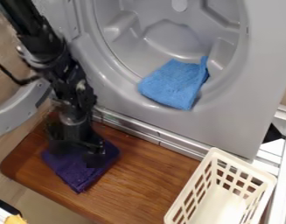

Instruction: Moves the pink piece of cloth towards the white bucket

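The black gripper (78,154) hangs at the lower left, over the wooden board, and covers the upper middle of a dark purple cloth (78,177). Whether it grips the cloth, I cannot tell. The cloth lies on the board with its edges showing left, right and below the gripper; it looks purple, not pink. At the lower right stands a cream-white slotted basket (193,185), well to the right of gripper and cloth.
A blue cloth (174,84) lies in the round opening of a grey machine (229,118) behind the board. Wooden board (146,181) stretches between purple cloth and basket. The machine's round door (16,114) stands at the left. A yellow item (15,219) shows at the bottom left corner.
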You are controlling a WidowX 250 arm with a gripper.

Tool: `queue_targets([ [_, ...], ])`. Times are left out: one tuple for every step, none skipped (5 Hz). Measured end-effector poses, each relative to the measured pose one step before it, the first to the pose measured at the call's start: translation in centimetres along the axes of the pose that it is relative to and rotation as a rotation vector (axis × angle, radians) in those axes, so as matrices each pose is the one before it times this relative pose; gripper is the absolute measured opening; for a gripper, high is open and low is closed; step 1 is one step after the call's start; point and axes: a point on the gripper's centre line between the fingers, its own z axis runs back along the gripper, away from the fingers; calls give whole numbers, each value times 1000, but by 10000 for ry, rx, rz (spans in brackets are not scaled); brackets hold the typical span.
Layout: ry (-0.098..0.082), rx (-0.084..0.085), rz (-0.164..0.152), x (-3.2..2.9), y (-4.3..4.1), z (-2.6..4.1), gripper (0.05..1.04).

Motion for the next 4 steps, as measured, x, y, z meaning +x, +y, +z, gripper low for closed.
queue_targets([
  [-372,-170,-147,129,-975,-540,1001],
  [-123,-131,-61,115,-1061,-10,1001],
  [-165,-400,-238,464,-2017,222,1001],
  [-115,-471,-864,157,-3660,352,1001],
])
